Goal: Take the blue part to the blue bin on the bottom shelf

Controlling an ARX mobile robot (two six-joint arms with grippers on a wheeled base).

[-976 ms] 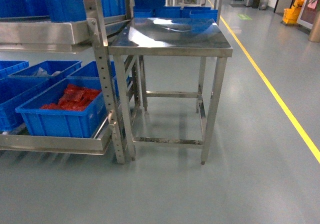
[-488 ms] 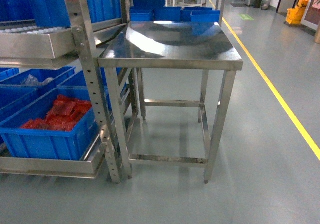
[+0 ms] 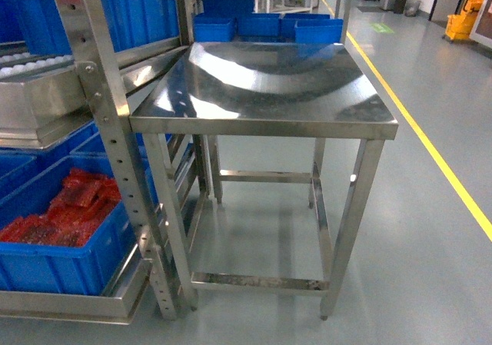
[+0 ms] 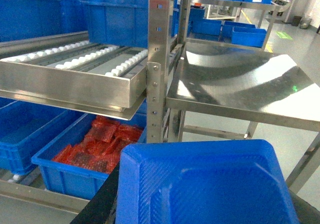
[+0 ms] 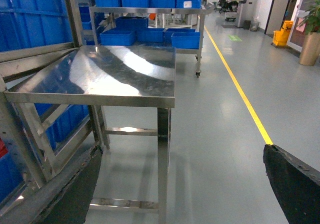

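Note:
A blue part (image 4: 205,184), a moulded blue plastic tray, fills the bottom of the left wrist view. My left gripper (image 4: 200,209) is shut on it; one black finger (image 4: 102,204) shows along its left edge and the other at its lower right edge. Beyond it, the bottom shelf (image 4: 35,193) (image 3: 69,303) carries a blue bin (image 4: 70,176) (image 3: 54,249) of red packets and another blue bin (image 4: 22,134) to its left. My right gripper (image 5: 182,194) is open over bare floor, its fingers (image 5: 295,184) wide apart. Neither gripper shows in the head view.
A steel four-legged table (image 3: 261,122) (image 5: 100,94) stands right beside the rack upright (image 3: 115,168). An upper roller shelf (image 4: 75,79) juts out above the bins. More blue bins (image 3: 265,26) sit behind the table. A yellow floor line (image 3: 430,153) runs on the right.
The head view has closed in on the table and rack: the table looms larger and lower, and the rack and the bin of red packets have slid toward the left edge.

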